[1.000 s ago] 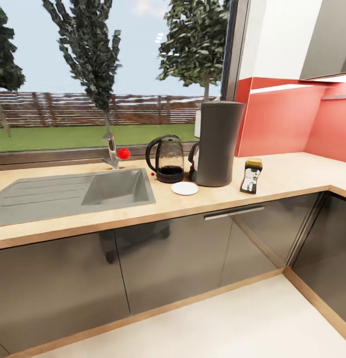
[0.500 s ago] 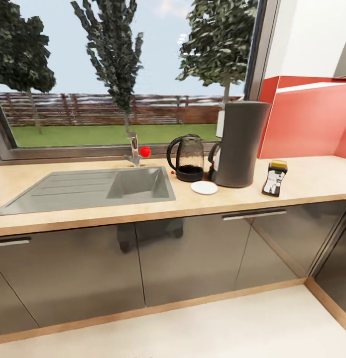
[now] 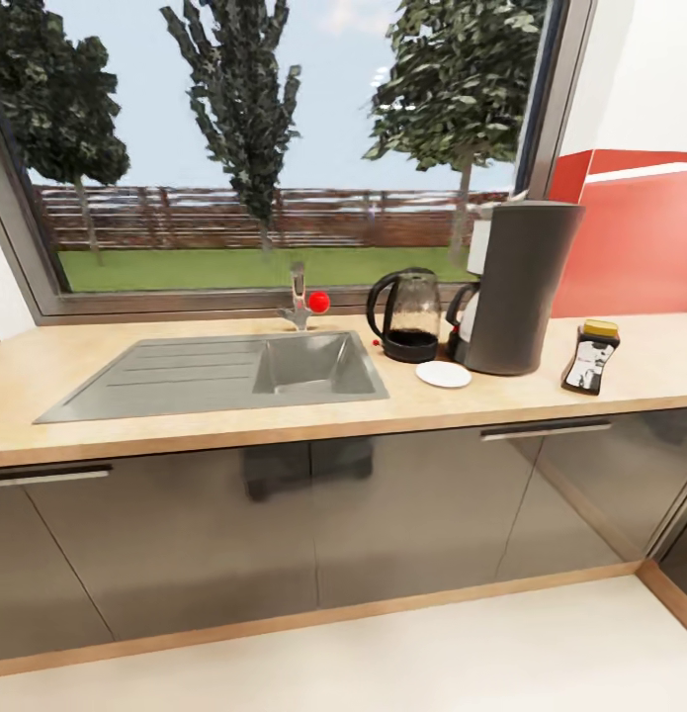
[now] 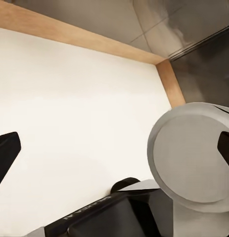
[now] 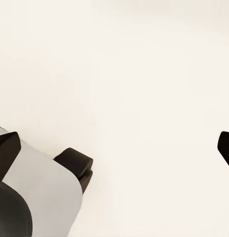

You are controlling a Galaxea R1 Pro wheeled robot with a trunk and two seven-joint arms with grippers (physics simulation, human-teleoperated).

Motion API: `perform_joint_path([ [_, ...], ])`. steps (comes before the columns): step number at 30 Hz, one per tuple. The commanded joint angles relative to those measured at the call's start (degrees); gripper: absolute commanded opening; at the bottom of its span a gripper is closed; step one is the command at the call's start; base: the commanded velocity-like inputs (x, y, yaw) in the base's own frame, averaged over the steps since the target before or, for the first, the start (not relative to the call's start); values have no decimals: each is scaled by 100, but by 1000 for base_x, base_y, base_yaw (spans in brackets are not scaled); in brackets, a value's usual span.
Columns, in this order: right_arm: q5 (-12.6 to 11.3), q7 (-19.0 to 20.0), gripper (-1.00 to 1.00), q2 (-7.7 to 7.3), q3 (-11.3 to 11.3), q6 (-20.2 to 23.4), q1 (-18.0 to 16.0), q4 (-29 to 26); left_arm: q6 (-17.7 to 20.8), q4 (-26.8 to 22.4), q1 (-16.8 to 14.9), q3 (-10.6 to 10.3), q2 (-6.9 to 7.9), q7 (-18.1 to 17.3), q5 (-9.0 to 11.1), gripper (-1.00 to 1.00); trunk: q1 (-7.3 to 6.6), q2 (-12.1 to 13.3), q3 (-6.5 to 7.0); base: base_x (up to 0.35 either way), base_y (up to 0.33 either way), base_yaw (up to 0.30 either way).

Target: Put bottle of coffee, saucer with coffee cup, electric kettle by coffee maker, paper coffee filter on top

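Note:
The kitchen countertop (image 3: 185, 430) runs across the head view, with its grey inset sink (image 3: 224, 371) left of centre. At its right stands the tall dark grey coffee maker (image 3: 521, 287). The electric kettle (image 3: 410, 316) sits close on its left and the white saucer (image 3: 443, 374) lies bare in front of both. The bottle of coffee (image 3: 591, 356) stands to the machine's right. The coffee cup, paper filter and kitchen shelf are out of view. My left gripper (image 4: 114, 150) and right gripper (image 5: 114, 148) hang open over the pale floor, holding nothing.
A tap with a red knob (image 3: 303, 302) rises behind the sink, under a wide window. Glossy dark cabinet fronts (image 3: 284, 524) with a wooden plinth stand below the worktop. A red backsplash (image 3: 630, 247) covers the right wall. My grey base (image 4: 193, 158) appears beside the left gripper.
The whole head picture has shifted, so the camera has swung leftward; sink, kettle, machine and jar slide right in the picture. The things themselves have not moved on the worktop.

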Motion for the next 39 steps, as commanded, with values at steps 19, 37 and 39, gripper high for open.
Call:
perform_joint_path([
  [19, -58, 24, 100, -4, 41, -8, -6, 5, -37, -4, 3, 10, 0, -5, 9, 100, 0, -2, -4, -5, 102, 203],
  [37, -58, 24, 100, -5, 41, -7, -6, 5, -37, -4, 3, 79, 0, -5, 9, 100, 0, -2, -4, 130, 220, 45],
  [39, -58, 19, 100, -5, 41, -6, -6, 5, -37, -4, 3, 100, 0, -5, 9, 100, 0, -2, -4, 111, 293, 0],
])
